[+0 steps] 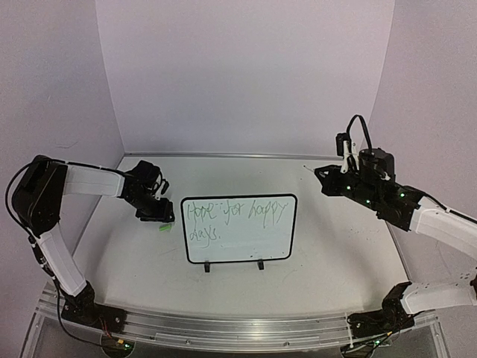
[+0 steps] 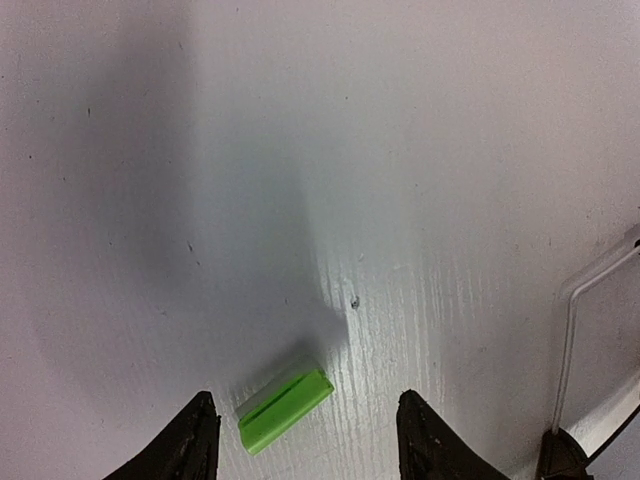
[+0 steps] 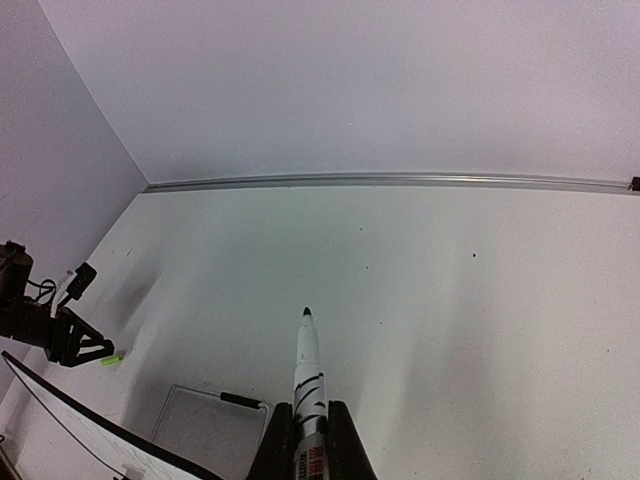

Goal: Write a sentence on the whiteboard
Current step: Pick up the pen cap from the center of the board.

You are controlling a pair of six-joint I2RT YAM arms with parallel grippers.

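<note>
The whiteboard [image 1: 246, 242] stands propped up mid-table with its two black feet clips on the near edge. The sentence [image 1: 223, 212] runs across it in two lines of thin green handwriting. My left gripper [image 1: 160, 216] hangs just left of the board, open, its fingers [image 2: 195, 440] astride a small green cap [image 2: 285, 410] lying on the table without touching it. My right gripper [image 1: 326, 180] is raised at the right, clear of the board, and shut on a white marker [image 3: 310, 380] whose dark tip points away over the table. The right wrist view catches the board's edge [image 3: 70, 415] low left.
The white table [image 1: 335, 246] is closed in by pale walls, with a metal strip [image 3: 400, 180] along the far edge. A metal rail [image 1: 238, 328] runs along the near edge between the two arm bases. The green cap [image 1: 165, 227] sits close to the board's left edge.
</note>
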